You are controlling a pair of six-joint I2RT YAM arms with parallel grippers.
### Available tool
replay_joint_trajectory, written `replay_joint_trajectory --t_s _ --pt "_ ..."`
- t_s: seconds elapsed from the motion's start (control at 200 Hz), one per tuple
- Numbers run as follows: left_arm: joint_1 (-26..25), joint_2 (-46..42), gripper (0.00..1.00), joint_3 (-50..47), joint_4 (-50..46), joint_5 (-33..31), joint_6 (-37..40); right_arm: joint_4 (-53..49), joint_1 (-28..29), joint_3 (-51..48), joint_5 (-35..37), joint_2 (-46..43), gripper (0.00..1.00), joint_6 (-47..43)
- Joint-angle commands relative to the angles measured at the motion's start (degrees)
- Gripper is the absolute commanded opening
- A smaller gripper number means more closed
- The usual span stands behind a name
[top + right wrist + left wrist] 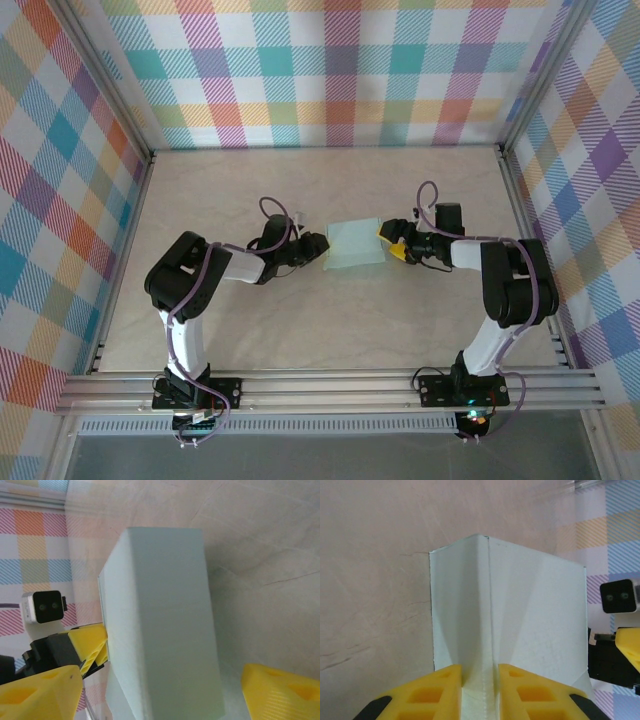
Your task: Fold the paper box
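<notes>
Left tool [480,674]: yellow fingers [440,692] clenched on raised crease at near edge of paper box [530,610]. Right tool [162,677]: released, spread wide, straddling opposite end of paper box. Paper box: mint-green, on desk [300,190], between both tools.

Beige tabletop [250,330], pastel plaid walls [330,70]

Bright, even light from above leaves only faint, short shadows under the arms [200,290] on the bench [330,340]. The left wrist view shows the paper box [530,620] sharp, with soft grey shading along its crease. In the right wrist view its face is slightly blurred, a dim shadow lies beside it, and the right claw [160,680] is out of focus.
</notes>
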Motion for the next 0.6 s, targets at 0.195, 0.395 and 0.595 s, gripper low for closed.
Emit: replay_joint_trajectory --t_s 0.195,0.395,0.595 --pt "2.14 5.05 0.21 -3.96 -1.76 0.86 -2.18 5.65 -0.18 0.58 -10.91 4.12 0.8 3.3" --pt "2.23 6.33 0.22 -3.11 -1.75 2.08 -2.09 15.75 0.04 0.89 -16.09 7.57 0.73 9.14" --pt "2.28 5.9 0.23 -1.71 -4.69 2.16 -0.98 15.76 0.61 2.27 -16.66 8.34 0.58 9.21"
